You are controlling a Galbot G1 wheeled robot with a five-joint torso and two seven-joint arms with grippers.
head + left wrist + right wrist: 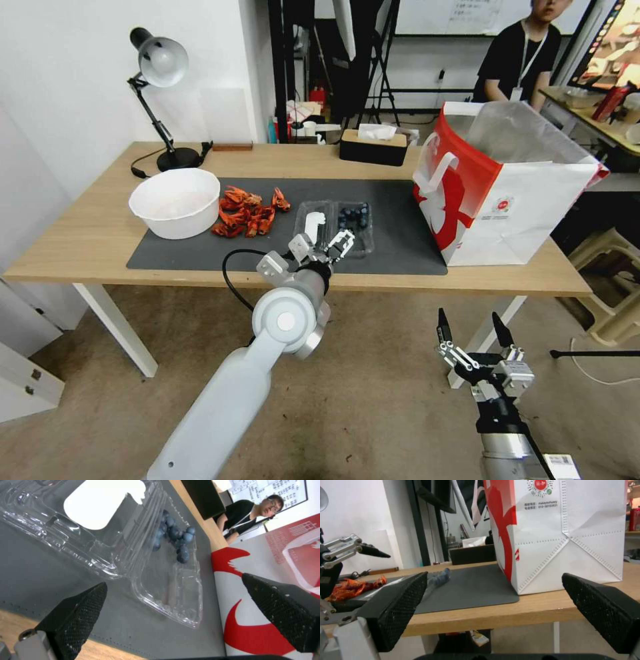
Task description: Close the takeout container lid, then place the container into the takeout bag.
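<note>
At frame centre, the takeout container [355, 223] is lying open on the dark mat [400, 247], its lid [313, 223] flat beside it. The left gripper [328, 244] is hovering over the near edge, fingers spread. The right gripper [475, 328] is waiting lower right, fingers apart. The takeout bag [507, 193] is standing at right.

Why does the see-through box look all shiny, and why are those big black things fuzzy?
Left wrist view: the opened takeout container is clear plastic, so its ridges catch bright glints; the lid label glares white. The left tool sits close to the lens, so its fingers look soft. Right wrist view: the right tool looks equally soft.
</note>
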